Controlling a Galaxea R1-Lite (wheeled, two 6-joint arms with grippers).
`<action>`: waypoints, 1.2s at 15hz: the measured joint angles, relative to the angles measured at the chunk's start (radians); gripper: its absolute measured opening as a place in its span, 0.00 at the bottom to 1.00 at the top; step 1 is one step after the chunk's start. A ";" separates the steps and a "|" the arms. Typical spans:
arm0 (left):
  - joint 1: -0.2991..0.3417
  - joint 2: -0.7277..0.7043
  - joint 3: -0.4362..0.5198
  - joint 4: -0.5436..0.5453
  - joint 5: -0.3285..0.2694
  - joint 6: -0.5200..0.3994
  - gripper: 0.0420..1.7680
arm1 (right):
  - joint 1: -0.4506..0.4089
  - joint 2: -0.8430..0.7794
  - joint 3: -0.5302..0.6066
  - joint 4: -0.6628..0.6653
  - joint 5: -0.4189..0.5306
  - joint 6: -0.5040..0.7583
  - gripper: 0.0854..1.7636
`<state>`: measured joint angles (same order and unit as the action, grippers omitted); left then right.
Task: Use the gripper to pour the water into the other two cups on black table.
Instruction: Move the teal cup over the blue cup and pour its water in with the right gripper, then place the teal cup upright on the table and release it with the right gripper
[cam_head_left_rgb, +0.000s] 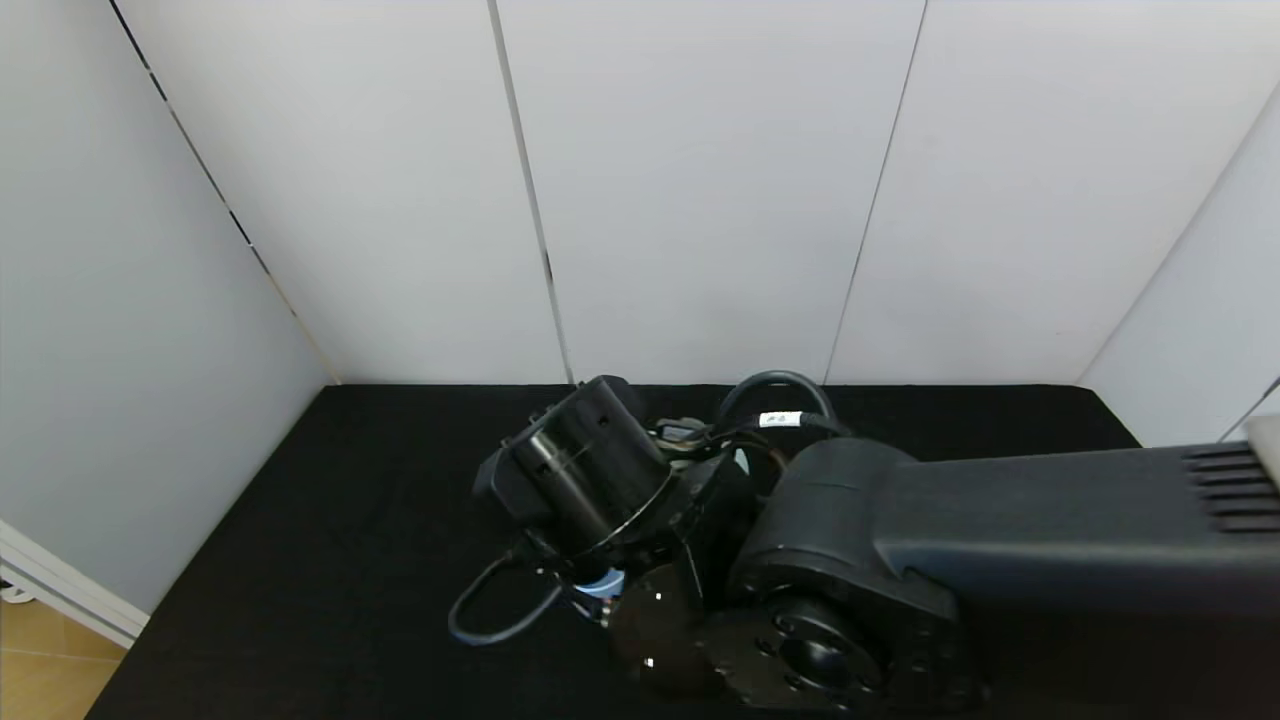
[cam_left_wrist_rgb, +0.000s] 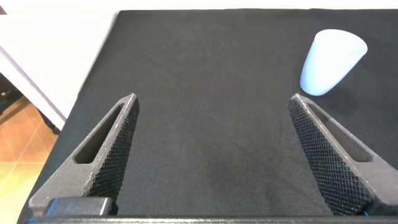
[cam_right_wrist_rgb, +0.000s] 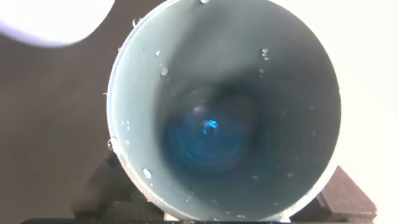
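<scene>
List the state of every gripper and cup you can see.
Left gripper: open, empty, over the bare table.
Right gripper: shut on the green cup.
Green cup: held, droplets on its inner wall; water level cannot be told.
Blue cup: standing on the table, untouched; contents hidden.

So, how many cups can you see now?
2 for certain: a light blue cup on the black table near the open left gripper, and a teal-inside cup held in the right gripper. Others may be hidden.
</scene>
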<state>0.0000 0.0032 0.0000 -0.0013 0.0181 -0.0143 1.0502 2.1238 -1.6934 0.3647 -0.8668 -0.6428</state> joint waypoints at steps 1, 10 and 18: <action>0.000 0.000 0.000 0.000 0.000 0.000 0.97 | -0.002 -0.034 0.008 0.117 0.046 0.171 0.65; 0.000 0.000 0.000 0.000 0.000 0.000 0.97 | -0.101 -0.381 0.640 -0.397 0.448 0.543 0.65; 0.000 0.000 0.000 0.000 0.000 -0.001 0.97 | -0.212 -0.491 1.023 -0.927 0.584 0.690 0.65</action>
<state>0.0000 0.0032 0.0000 -0.0013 0.0177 -0.0149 0.8379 1.6332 -0.6704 -0.5619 -0.2823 0.0470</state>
